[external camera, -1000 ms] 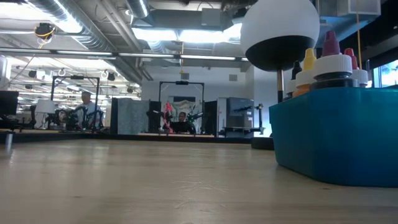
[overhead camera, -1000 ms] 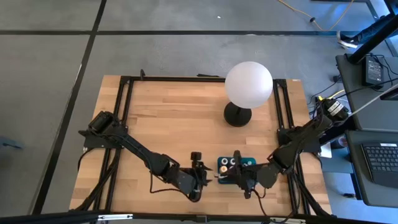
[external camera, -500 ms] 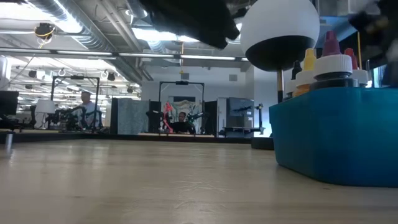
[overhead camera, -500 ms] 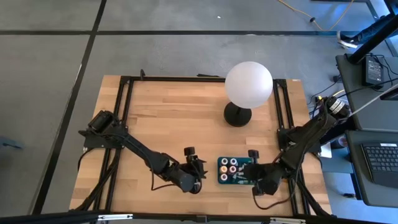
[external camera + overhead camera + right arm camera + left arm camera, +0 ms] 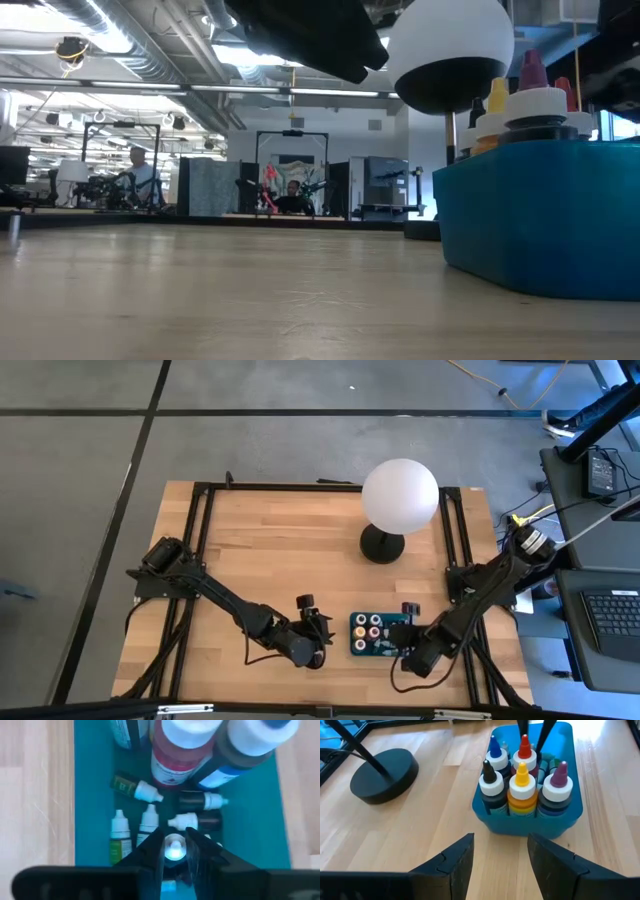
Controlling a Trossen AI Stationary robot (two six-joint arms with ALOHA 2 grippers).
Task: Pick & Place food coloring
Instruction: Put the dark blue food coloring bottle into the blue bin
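The food coloring stands and lies in a teal tray (image 5: 352, 650) near the table's front edge. Tall bottles with yellow (image 5: 521, 790), red (image 5: 524, 752) and purple (image 5: 559, 785) tips stand upright at its left end. Tiny white-capped bottles (image 5: 120, 827) lie on its floor at the right end. My right gripper (image 5: 174, 845) points down into that right end, its fingertips a narrow gap apart on either side of a small round pale cap (image 5: 174, 851). My left gripper (image 5: 500, 855) hovers open left of the tray (image 5: 527, 822), slanting down toward it. My right gripper comes from above with a fingertip on each side of the small round pale cap (image 5: 174, 851) among the tiny bottles. I cannot tell whether the fingertips touch it.
A white globe lamp (image 5: 400, 495) on a black round base (image 5: 382, 543) stands behind the tray at the far right. Bare wooden table (image 5: 260, 550) stretches to the left and far side. The tray sits close to the near edge.
My right gripper has gone from over the tray's middle toward its right end, sunk, and tipped and rolled until it points down into the tray. My left gripper has sunk a little and rolled slightly, staying left of the tray.
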